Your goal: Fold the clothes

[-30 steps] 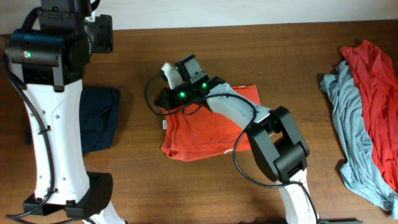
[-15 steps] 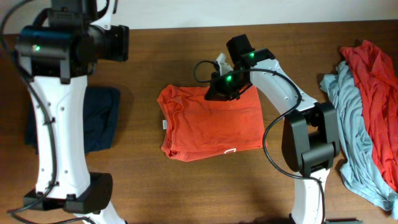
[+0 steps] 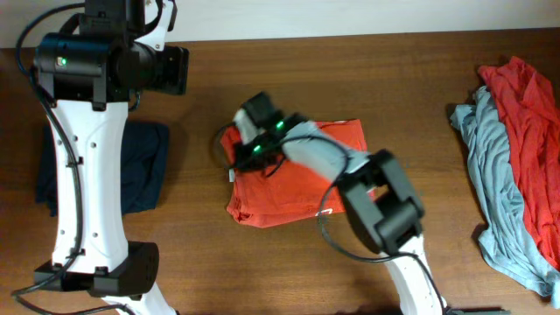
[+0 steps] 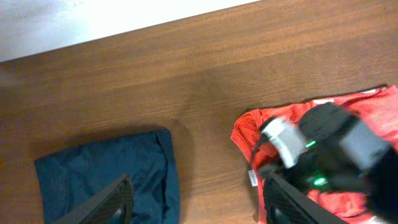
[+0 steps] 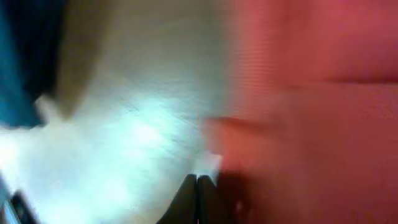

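Right gripper (image 5: pixel 196 186) swung back left, blurred, pressed together over orange shirt (image 3: pixel 271 197), left gripper (image 4: pixel 196 199) spread

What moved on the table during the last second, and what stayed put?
The right gripper, shut throughout, swept right along the top edge of the orange shirt, then back to its left corner. The left gripper, open, drifted slightly right. No shirt was visibly taken up or let go. The orange shirt, the navy shirt and the pile of red and grey-blue shirts stayed put.
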Motion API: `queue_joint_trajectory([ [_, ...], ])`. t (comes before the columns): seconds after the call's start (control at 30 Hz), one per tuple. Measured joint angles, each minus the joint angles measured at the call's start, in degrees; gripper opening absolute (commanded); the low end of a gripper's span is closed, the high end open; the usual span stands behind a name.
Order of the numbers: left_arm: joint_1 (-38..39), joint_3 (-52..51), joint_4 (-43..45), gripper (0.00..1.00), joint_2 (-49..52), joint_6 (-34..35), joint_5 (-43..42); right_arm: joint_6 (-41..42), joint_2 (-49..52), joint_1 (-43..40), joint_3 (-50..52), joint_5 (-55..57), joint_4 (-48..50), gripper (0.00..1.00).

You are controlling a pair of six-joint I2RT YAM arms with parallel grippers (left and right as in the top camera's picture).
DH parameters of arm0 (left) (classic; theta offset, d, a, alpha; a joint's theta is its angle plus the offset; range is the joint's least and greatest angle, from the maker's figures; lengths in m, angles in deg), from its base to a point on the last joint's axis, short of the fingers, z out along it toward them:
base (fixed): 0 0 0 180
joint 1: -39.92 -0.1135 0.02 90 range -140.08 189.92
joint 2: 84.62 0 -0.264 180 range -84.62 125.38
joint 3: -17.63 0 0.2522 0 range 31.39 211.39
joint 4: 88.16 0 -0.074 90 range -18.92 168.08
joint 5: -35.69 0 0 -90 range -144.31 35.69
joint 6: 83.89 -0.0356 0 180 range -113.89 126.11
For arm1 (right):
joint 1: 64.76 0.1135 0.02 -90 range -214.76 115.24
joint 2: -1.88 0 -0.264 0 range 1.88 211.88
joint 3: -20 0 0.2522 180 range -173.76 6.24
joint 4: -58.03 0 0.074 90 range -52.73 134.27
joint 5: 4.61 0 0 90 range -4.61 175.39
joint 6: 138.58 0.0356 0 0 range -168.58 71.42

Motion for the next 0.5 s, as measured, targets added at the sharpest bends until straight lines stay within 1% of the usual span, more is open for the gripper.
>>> queue_joint_trajectory([
  [0.1,0.0,0.0,-1.1,0.67,0.0,0.0,0.0,-4.3,0.4,1.7,-0.1,-7.3,2.3,0.04],
  [0.27,0.0,-0.8,-1.5,0.67,0.0,0.0,-0.2,-7.3,-2.3,-0.5,-1.2,-12.3,-0.3,0.04],
  [0.37,0.0,-3.4,0.1,0.66,0.0,0.0,-1.8,-8.1,-7.4,-5.3,-1.4,-12.4,-6.7,0.04],
  [0.5,0.0,-10.7,4.8,0.66,-0.1,-0.8,-7.0,-8.0,-15.7,-14.6,-2.3,-9.3,-19.3,0.04],
])
